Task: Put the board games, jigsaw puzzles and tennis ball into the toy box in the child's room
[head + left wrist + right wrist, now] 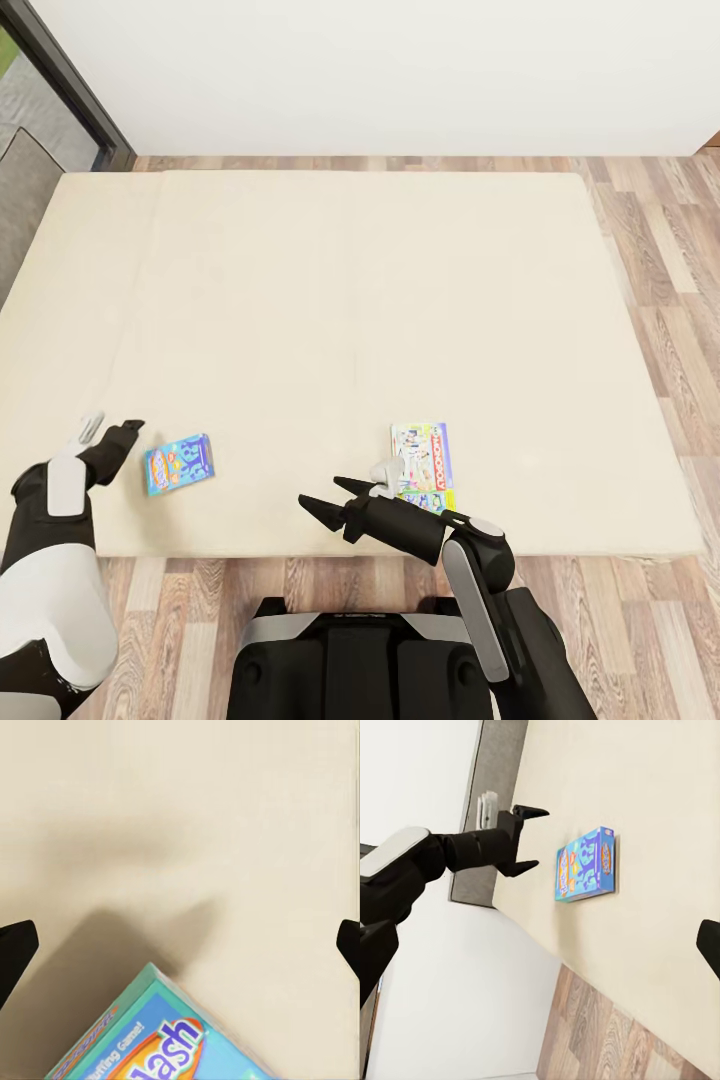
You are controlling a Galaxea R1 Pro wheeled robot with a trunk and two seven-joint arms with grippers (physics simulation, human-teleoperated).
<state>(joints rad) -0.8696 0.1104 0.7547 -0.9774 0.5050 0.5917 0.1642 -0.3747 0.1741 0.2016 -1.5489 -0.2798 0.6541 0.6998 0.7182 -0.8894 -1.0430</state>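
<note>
Progress looks slight: the flat blue cardboard board game (pixel 178 463) and the white-and-blue board game box (pixel 423 465) both lie untouched near the front edge of the cream bed (pixel 350 300). The left gripper (pixel 128 433) hangs spread just beside the blue one; the right gripper (pixel 330 496) gapes empty between them.

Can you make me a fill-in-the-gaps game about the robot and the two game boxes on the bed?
1. Both board games lie flat on the ______.
2. The left gripper is next to the ______ board game.
3. The left gripper's jaws are ______, with nothing between them.
4. The right gripper is closest to the ______ board game.

Missing words: bed; blue; open; white
</note>
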